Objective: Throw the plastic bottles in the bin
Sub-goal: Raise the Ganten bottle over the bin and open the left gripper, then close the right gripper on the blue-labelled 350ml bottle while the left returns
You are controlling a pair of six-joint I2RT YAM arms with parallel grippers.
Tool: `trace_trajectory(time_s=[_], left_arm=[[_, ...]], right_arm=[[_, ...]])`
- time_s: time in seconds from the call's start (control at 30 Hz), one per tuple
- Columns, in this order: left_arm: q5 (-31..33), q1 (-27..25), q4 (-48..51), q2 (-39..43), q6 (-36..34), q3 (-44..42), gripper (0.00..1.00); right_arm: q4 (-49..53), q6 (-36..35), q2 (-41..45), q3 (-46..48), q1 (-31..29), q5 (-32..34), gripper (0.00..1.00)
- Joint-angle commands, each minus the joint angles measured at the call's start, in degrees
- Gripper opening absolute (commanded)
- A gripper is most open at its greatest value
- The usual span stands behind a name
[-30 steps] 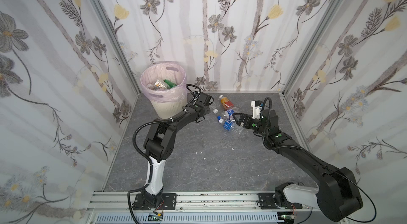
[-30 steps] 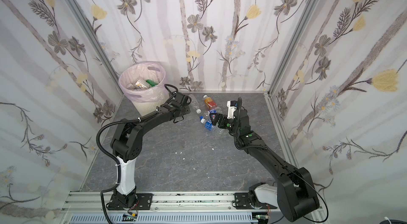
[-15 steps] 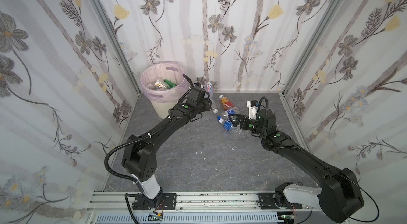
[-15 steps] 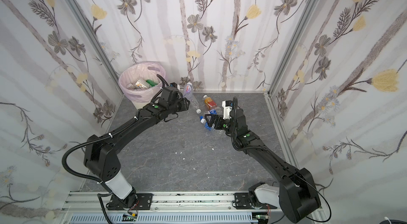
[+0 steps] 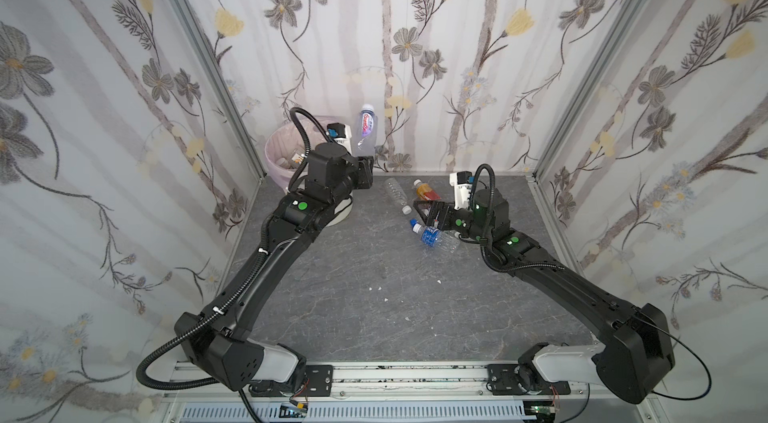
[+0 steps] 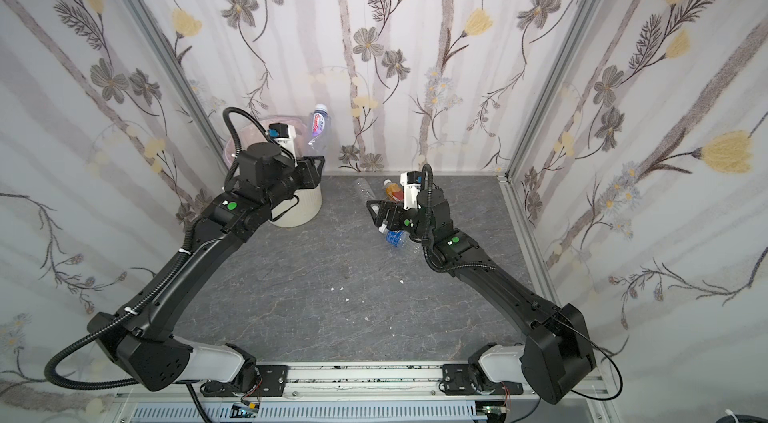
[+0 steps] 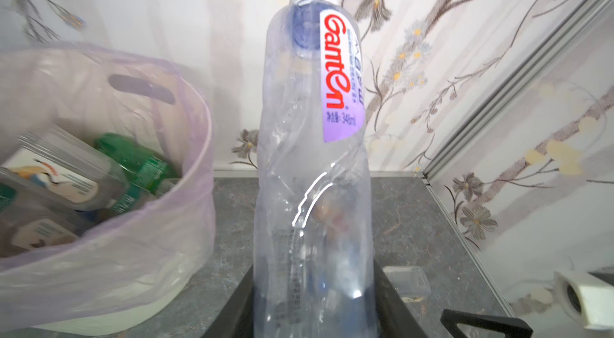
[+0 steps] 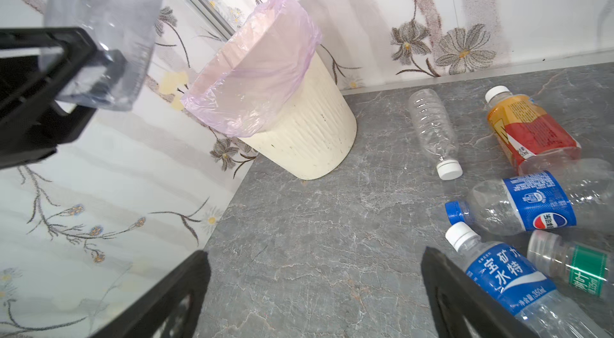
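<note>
Left gripper (image 5: 366,162) clamped purple-label bottle (image 7: 312,153) upright beside bin (image 8: 309,140); carry step. Next needed: shift over rim, release. Right gripper (image 5: 426,213) gaped, empty

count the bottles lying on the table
5, all by the right gripper: bare clear bottle, orange bottle, blue-capped bottle, white-capped blue bottle, green-label bottle; others may be hidden.
</note>
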State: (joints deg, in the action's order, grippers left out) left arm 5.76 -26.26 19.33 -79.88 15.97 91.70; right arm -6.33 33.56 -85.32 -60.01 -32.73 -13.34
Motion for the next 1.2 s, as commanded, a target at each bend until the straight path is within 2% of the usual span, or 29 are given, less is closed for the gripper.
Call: trace_trajectory(time_s=[0.0,0.1,0.23,0.37,0.43,0.53,0.57,0.6,0.63,0.7,0.87,1.17], left_arm=[[5.04,3.22,-0.88,1.19,-3.88,5.0,0.45],[6.8,6.51,-0.99,1.05,-4.73,11.33,0.45],[5.89,8.72,-1.09,-1.28,-5.28,18.33,0.45],[4.15,10.9,-1.12,-5.21,-4.71,20.29,0.45],[1.0,14.09,-1.07,-8.39,-1.99,19.59,0.46],[-7.37,19.13,0.18,-14.9,3.93,18.9,0.48],[-8.83,19.88,1.4,-16.27,6.1,19.36,0.53],[-11.38,20.28,1.89,-17.17,7.5,19.31,0.68],[-13.21,20.22,2.02,-17.22,8.29,18.67,0.78],[-13.37,19.77,2.02,-16.51,9.03,17.11,0.98],[-14.01,19.59,2.0,-13.55,9.05,14.4,1.0],[-15.25,15.79,1.94,-7.5,9.53,8.61,1.0]], right_arm=[[1.04,-0.3,-1.2,-1.57,-0.56,0.05,1.0],[1.31,-0.29,-1.69,-2.02,-0.85,0.04,1.0],[1.41,-0.24,-2.3,-1.9,-0.98,0.04,1.0],[1.14,0.01,-2.79,-1.41,-1.06,0.14,1.0],[0.97,0.14,-3.09,-1.26,-1.18,0.08,1.0],[0.77,0.36,-3.58,-1.16,-1.18,-0.1,1.0],[0.75,0.36,-3.62,-1.16,-1.19,-0.12,1.0],[0.79,0.36,-3.55,-1.03,-1.2,-0.04,1.0],[0.8,0.36,-3.41,-0.84,-1.26,0.22,1.0],[0.49,0.44,-3.02,-0.17,-1.27,0.64,1.0],[-0.13,0.69,-3.99,0.24,-1.24,0.0,1.0],[-0.57,1.44,-5.55,-0.28,-1.63,-0.2,1.0]])
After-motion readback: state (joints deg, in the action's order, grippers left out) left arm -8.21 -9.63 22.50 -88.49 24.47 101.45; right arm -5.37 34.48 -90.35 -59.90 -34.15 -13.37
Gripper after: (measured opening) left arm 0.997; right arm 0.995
